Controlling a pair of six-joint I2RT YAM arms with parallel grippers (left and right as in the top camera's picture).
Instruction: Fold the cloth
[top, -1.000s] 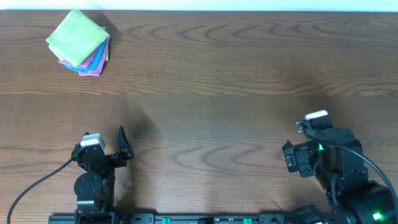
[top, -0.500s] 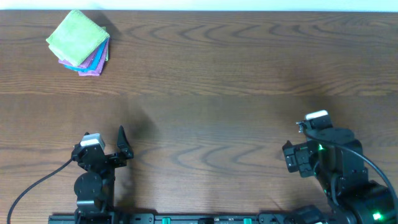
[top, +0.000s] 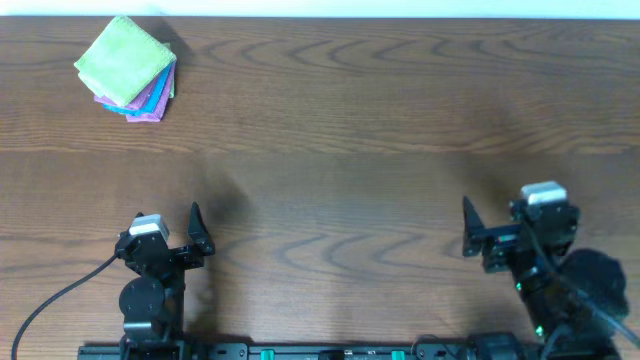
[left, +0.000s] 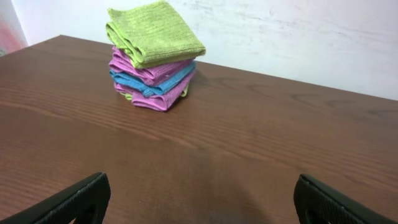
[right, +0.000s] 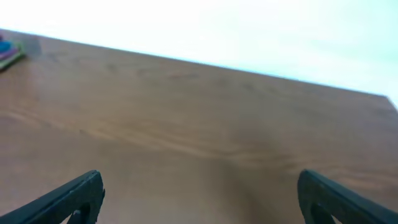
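A: While both of our claws hang spread wide and empty, where does the cloth (left: 155, 31) sit?

B: It is the top layer of the stack (left: 146, 99), already a neat square, resting directly on a purple cloth (left: 140, 67) with a blue cloth (left: 163, 82) under that. Our left gripper (left: 202, 202) is well apart from the stack, on its near side. Our right gripper (right: 199, 193) is farther off again, near side and far to the stack's right.

A: So what do we worry about if we reach in?

B: Mostly about taking more than one layer. The purple edges stick out past the green ones on the near side, so jaws coming in low would likely pinch both, and we would drag the purple cloth along.

A: And the pile itself?

B: It looks soft and slightly skewed. A sideways nudge from a finger could slide the layers apart or push the whole stack towards the table (top: 360, 120) edge just behind it.

A: Anything else?

B: Microfibre clings, we judge, so lifting the top one may peel its neighbour up with it. And the right arm has a long reach to the stack, so a two-handed fold there could crowd our arms together.
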